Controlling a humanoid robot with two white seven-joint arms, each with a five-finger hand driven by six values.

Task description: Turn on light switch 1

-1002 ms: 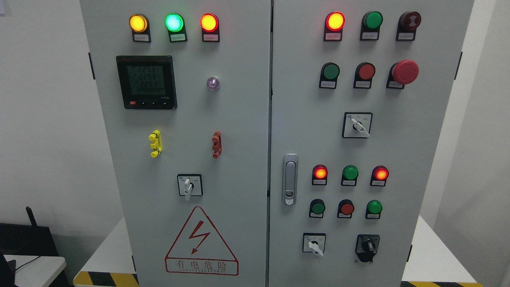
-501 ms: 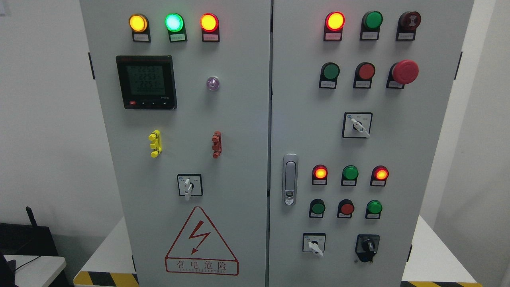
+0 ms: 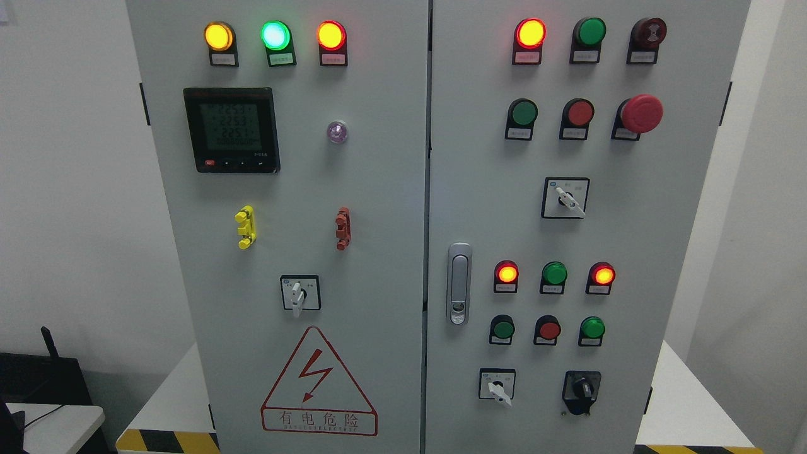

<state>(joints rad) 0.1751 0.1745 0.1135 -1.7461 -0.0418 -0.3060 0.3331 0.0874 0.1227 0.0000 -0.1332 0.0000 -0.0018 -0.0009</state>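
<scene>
Head view showed a grey two-door electrical cabinet (image 3: 378,189) filling the frame, and neither the left nor the right hand was in the picture, so whether either was wide, narrow or holding anything could not be told. Which control was light switch 1 could not be settled either, because the small labels under the controls were too small to read. Candidates were all on the door faces: a white-handled rotary selector (image 3: 300,294) low on the left door above the red warning triangle (image 3: 319,382), a second selector (image 3: 565,198) mid right door, a third selector (image 3: 497,384) near the bottom of the right door, and a black rotary knob (image 3: 581,389) just beside that one. Rows of green and red push buttons (image 3: 548,329) sat under lit indicator lamps (image 3: 555,273) on the right door. The task looked not yet begun. The main risk was choosing the wrong control, since the selectors looked alike and stood close to other buttons. A reach toward the upper right could also brush the red mushroom stop button (image 3: 640,113), which stood proud of the panel. A finger arriving off centre might press a neighbouring button instead.
</scene>
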